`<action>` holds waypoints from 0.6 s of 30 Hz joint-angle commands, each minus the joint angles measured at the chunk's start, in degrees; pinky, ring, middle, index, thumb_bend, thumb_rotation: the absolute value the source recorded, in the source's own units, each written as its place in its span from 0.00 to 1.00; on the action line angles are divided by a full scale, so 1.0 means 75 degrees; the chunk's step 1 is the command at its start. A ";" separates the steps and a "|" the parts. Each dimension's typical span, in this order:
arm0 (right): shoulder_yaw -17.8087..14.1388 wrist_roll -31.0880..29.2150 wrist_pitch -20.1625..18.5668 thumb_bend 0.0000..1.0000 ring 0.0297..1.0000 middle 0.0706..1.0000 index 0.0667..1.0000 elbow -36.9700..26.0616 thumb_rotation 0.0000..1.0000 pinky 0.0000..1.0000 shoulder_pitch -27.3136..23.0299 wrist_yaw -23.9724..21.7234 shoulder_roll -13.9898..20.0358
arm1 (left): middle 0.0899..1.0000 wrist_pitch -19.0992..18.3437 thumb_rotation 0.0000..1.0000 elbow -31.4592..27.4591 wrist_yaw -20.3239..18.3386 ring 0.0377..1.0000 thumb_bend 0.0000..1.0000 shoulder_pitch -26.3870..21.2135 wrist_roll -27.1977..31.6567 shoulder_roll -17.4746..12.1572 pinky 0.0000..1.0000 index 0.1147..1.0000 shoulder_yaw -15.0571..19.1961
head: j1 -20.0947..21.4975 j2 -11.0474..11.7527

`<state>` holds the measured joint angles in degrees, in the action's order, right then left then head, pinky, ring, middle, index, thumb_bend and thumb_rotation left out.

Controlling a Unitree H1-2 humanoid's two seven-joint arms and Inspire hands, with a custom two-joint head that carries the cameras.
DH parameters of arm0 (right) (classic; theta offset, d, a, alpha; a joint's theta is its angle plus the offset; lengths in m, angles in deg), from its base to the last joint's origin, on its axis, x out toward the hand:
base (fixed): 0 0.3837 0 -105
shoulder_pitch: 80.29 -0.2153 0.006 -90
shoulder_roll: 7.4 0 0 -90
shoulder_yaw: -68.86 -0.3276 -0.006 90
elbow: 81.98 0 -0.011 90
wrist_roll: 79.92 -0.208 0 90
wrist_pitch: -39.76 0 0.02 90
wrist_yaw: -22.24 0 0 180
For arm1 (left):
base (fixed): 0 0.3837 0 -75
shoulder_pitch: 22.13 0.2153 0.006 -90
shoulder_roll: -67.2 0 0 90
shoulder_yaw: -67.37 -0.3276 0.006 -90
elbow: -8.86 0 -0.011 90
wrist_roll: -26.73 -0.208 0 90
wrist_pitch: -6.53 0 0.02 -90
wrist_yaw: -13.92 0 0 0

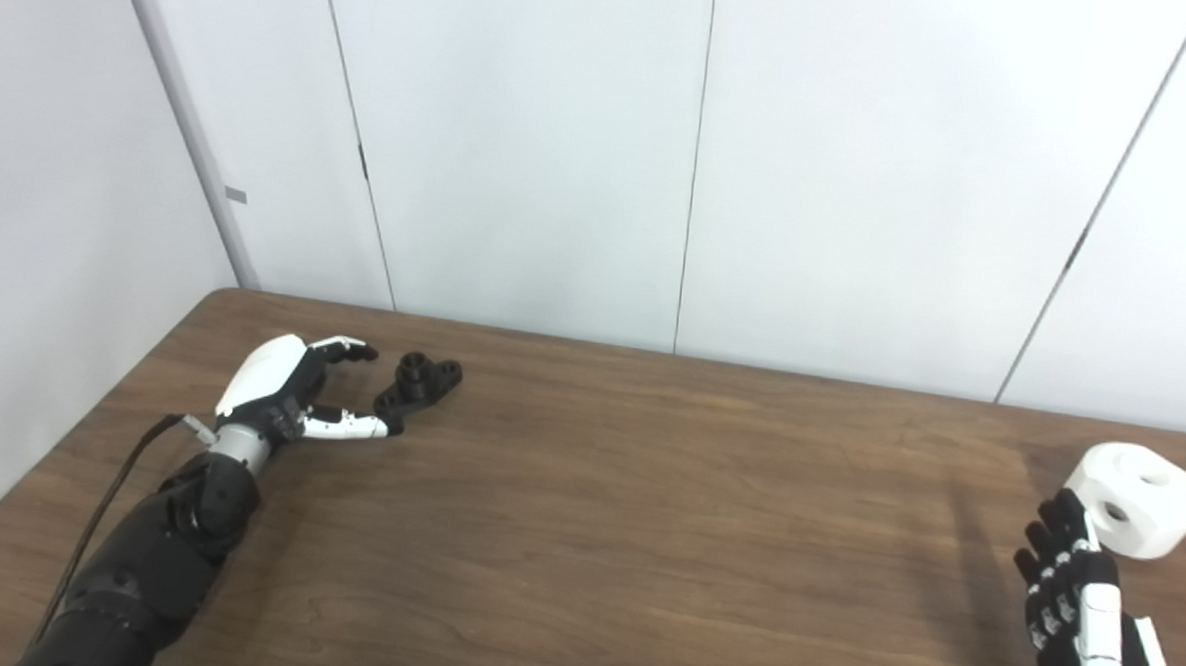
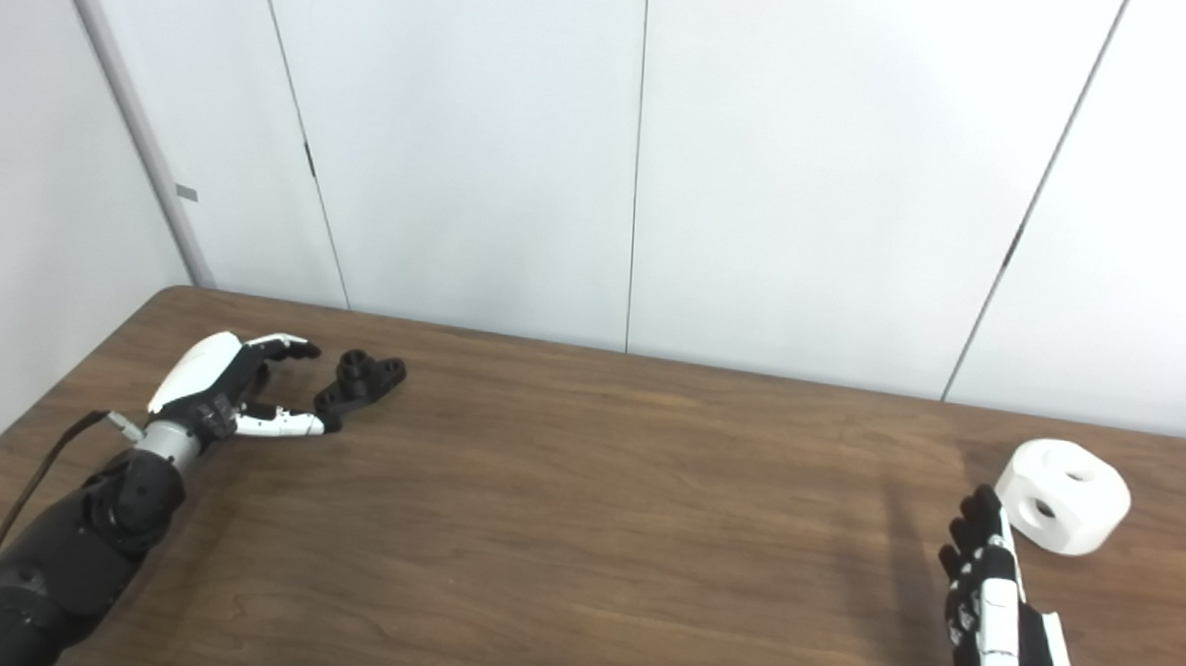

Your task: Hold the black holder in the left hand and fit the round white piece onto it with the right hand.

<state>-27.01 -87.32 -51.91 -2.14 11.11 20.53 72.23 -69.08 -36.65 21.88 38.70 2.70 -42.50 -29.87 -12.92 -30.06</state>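
At the left of the frame the left hand (image 1: 285,390) cups its spread, empty fingers (image 1: 349,424) beside the small black plastic holder (image 1: 419,380) on the brown wooden worktop (image 1: 605,514), apparently readying a grasp, while the open right hand (image 2: 992,601) waits beside the round white plastic piece (image 2: 1064,496) at lower right.

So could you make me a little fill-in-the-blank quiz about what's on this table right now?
1. The holder near the left hand is ____ in colour.
2. The white piece lies toward the table's ____ side.
3. The table top looks made of ____.
4. The right hand holds ____.

Missing words: black; right; wood; nothing
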 commanded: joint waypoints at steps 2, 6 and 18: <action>-0.0020 -0.0030 0.0174 0.39 1.00 1.00 1.00 -0.0307 1.00 1.00 -0.0156 0.0006 -0.0005 | 0.79 0.0212 0.36 0.0282 -0.0242 0.83 0.98 -0.0173 -0.0056 -0.0048 0.78 0.73 -0.0193 | 0.0001 -0.0009; 0.0008 -0.0028 0.0190 0.38 1.00 1.00 1.00 -0.0331 1.00 1.00 -0.0164 -0.0005 -0.0032 | 0.78 0.0309 0.32 0.0417 -0.0207 0.83 0.99 -0.0254 -0.0120 -0.0063 0.77 0.73 -0.0288 | 0.0034 -0.0049; 0.0018 0.0053 0.0149 0.43 1.00 1.00 1.00 -0.0348 1.00 1.00 -0.0148 0.0066 -0.0089 | 0.79 0.0388 0.21 0.0451 -0.0275 0.85 1.00 -0.0361 -0.0291 -0.0188 0.86 0.72 -0.0556 | 0.0177 -0.0157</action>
<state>-26.78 -87.21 -51.96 -2.43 11.12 20.70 71.66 -66.57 -33.66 21.78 37.19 1.82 -43.22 -32.93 -11.52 -31.20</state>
